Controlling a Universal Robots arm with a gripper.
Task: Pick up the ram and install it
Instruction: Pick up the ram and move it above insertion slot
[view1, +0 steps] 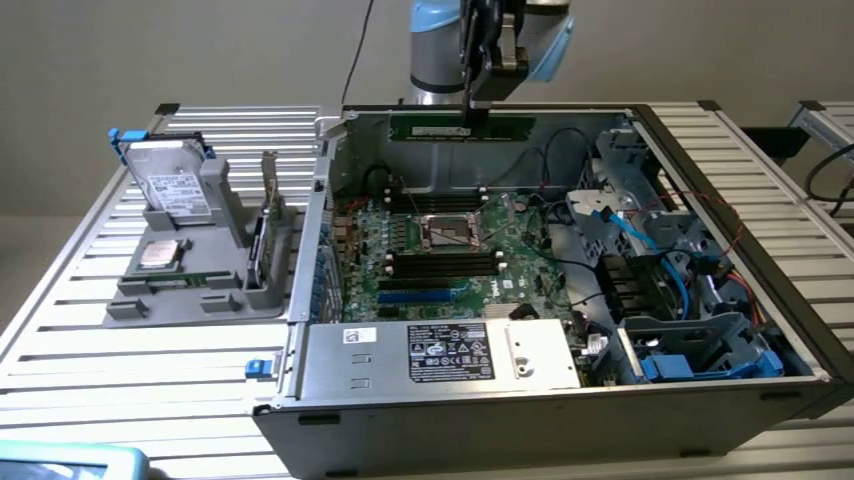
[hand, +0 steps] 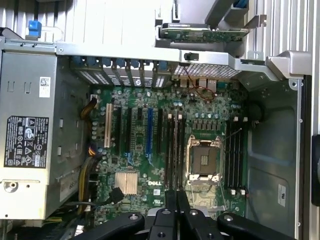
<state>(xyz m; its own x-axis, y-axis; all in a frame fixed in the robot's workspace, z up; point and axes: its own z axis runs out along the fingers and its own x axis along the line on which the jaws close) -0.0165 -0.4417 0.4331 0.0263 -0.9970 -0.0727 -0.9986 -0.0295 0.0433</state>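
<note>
In the exterior view, the claw (view1: 475, 112) is closed on the ram (view1: 461, 128), pinching it near the middle of its top edge. The stick hangs level in the air in front of the far wall of the open computer case (view1: 400, 420), well above the motherboard (view1: 514, 225). We judge this to be the carrying-and-lining-up stage. To do it well, we would keep the stick level, hold its long edge parallel to the memory slots (view1: 441, 262), and centre it over one slot before any pressing, since a tilted board can bind or bend. The ram is a thin, stiff green strip with a pale label. The case is grey sheet metal with sharp folded edges, and it sits on a ribbed aluminium surface (view1: 134, 360). In the wrist view, we look straight down past the claw (hand: 176, 200), whose black fingers (hand: 170, 200) sit pressed close together. Below lie the memory slots (hand: 172, 150), long narrow black plastic channels. They flank the square metal-framed processor socket (hand: 204, 160), and there are more slots (hand: 236, 155) on its other side. The board around them is matte green and crowded with small parts.
</note>
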